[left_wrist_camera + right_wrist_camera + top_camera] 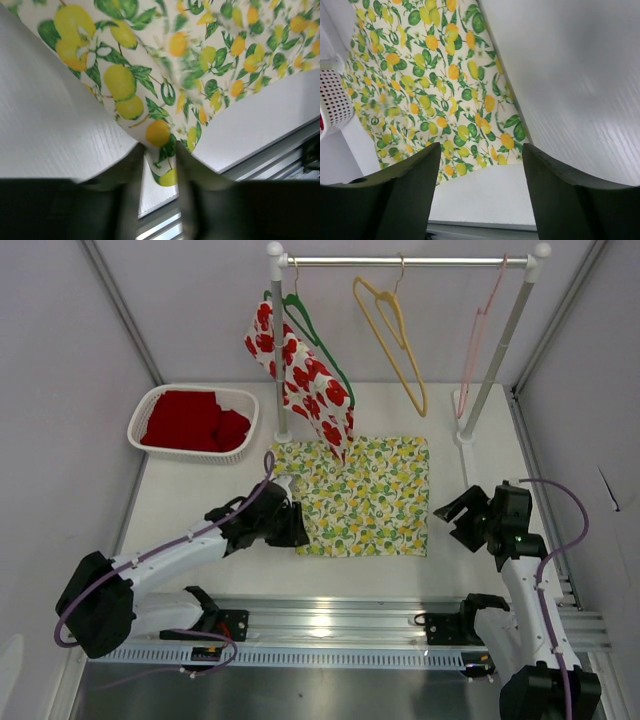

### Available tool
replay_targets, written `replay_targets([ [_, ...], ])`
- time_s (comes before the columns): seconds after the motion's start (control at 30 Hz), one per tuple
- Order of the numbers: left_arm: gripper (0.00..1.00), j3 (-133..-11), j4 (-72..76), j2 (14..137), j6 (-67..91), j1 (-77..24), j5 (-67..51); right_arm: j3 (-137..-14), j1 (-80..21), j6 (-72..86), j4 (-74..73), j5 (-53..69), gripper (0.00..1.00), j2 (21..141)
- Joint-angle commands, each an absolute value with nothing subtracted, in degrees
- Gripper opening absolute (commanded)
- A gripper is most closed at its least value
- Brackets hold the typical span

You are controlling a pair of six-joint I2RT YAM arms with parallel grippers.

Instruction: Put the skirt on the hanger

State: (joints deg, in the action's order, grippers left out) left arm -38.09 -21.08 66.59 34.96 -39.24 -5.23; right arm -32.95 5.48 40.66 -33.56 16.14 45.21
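Note:
The lemon-print skirt (365,495) lies flat on the white table below the rail. My left gripper (300,525) is at its near left corner. In the left wrist view the jaws (159,160) are opening to let go of that corner of the skirt (150,65), and the cloth rises in folds toward them. My right gripper (455,515) hovers just right of the skirt's near right corner. It is open and empty (480,165), with the skirt's edge (430,75) ahead of it. An empty yellow hanger (395,335) and an empty pink hanger (478,340) hang on the rail.
A green hanger (315,335) carries a red-flower garment (305,375) that dips over the skirt's far edge. The white rail stand (400,260) has posts at left and right. A white basket (195,388) of red clothes stands at the back left. Grey walls enclose the table.

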Motion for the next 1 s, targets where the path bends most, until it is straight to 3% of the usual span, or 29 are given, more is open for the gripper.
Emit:
replay_targets([
  [0.0, 0.49, -37.62, -14.86, 65.30, 38.50, -43.32, -5.28, -33.83, 5.71, 43.16, -29.88, 14.33, 0.74, 43.14],
  [0.07, 0.58, -37.97, -15.73, 64.43, 38.32, -44.29, -4.66, -35.77, 5.63, 41.66, -29.54, 15.11, 0.74, 45.87],
  [0.2, 0.61, -40.86, -20.55, 62.06, 36.40, -44.30, -1.24, -36.39, 5.10, 40.52, -26.46, 16.09, 0.71, 51.67],
  [0.5, 0.67, -61.42, -39.81, 60.29, 29.10, -46.05, 16.08, -39.37, 4.13, 38.06, -23.90, 14.86, 0.64, 56.68],
  [0.63, 0.72, -70.99, -36.67, 62.48, 25.76, -46.58, 15.56, -43.14, 4.13, 37.53, -23.91, 13.54, 0.65, 57.30],
  [0.8, 0.73, -80.05, -26.73, 65.65, 23.47, -48.25, 11.16, -50.79, 4.31, 34.99, -26.54, 13.01, 0.57, 58.01],
  [0.97, 0.74, -82.18, -15.08, 66.71, 22.50, -51.15, 14.67, -58.00, 2.64, 32.70, -27.94, 10.64, 0.57, 55.11],
])
